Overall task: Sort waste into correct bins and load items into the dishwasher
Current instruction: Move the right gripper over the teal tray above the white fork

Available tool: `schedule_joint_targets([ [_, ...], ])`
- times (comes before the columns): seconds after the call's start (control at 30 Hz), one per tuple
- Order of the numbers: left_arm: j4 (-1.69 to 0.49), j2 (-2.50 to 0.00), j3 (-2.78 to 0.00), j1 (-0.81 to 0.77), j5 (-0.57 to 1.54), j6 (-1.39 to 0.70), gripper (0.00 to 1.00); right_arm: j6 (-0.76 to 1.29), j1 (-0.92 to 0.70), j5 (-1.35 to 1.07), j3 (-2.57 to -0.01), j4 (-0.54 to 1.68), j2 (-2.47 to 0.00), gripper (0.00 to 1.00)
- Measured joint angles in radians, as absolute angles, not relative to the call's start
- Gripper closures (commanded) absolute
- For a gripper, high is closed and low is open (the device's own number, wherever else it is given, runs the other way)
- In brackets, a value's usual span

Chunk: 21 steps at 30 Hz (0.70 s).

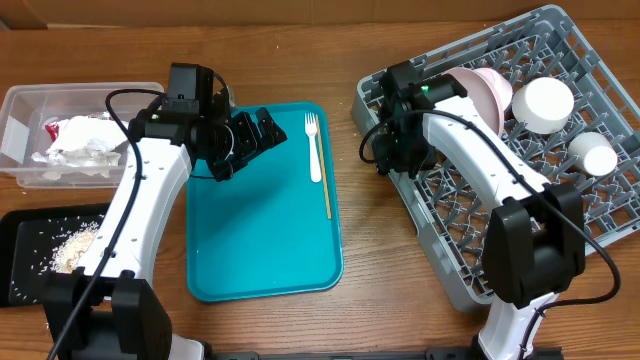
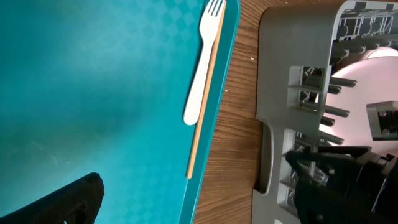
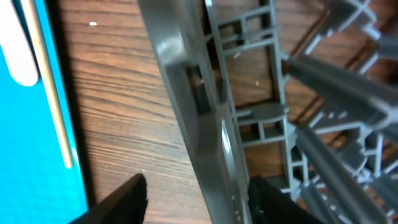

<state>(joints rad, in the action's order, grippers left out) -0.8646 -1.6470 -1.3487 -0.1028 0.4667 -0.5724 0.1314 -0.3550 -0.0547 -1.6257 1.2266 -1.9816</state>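
Observation:
A white fork (image 1: 313, 146) lies on the teal tray (image 1: 260, 230), with a thin wooden stick (image 1: 325, 186) beside it; both also show in the left wrist view, fork (image 2: 202, 68) and stick (image 2: 200, 124). My left gripper (image 1: 250, 135) hovers open and empty over the tray, left of the fork; both fingers show. My right gripper (image 1: 385, 150) straddles the left wall (image 3: 205, 124) of the grey dishwasher rack (image 1: 450, 215), open (image 3: 196, 199), with a gap on the outer side. The rack holds a pink plate (image 1: 482, 88), a white bowl (image 1: 543, 103) and a cup (image 1: 596, 156).
The clear tub (image 1: 20, 110) at far left holds crumpled napkins (image 1: 85, 140) and a red wrapper (image 1: 52, 128). Below it the black tray (image 1: 25, 225) carries beige crumbs (image 1: 75, 245). Bare wood lies between the teal tray and the rack.

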Motion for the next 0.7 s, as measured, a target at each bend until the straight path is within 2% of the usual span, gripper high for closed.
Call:
schedule_joint_targets([
  [0.07, -0.865, -1.647, -1.349, -0.103, 0.466, -0.572, 0.0, 0.134, -0.355, -0.048, -1.626, 1.205, -1.982, 0.65],
  [0.17, -0.865, -1.647, -1.349, -0.103, 0.466, -0.572, 0.0, 0.162, -0.355, -0.027, -1.625, 1.163, -1.985, 0.67],
  [0.23, -0.865, -1.647, -1.349, -0.103, 0.466, -0.572, 0.0, 0.173, -0.355, -0.016, -1.625, 1.133, -1.985, 0.74],
  [0.57, -0.865, -1.647, -1.349, -0.103, 0.466, -0.572, 0.0, 0.246, -0.348, 0.023, -1.624, 0.996, -1.987, 0.82],
  [0.7, -0.865, -1.647, -1.349, -0.103, 0.466, -0.572, 0.0, 0.251, -0.337, 0.031, -1.624, 0.949, -1.991, 0.82],
])
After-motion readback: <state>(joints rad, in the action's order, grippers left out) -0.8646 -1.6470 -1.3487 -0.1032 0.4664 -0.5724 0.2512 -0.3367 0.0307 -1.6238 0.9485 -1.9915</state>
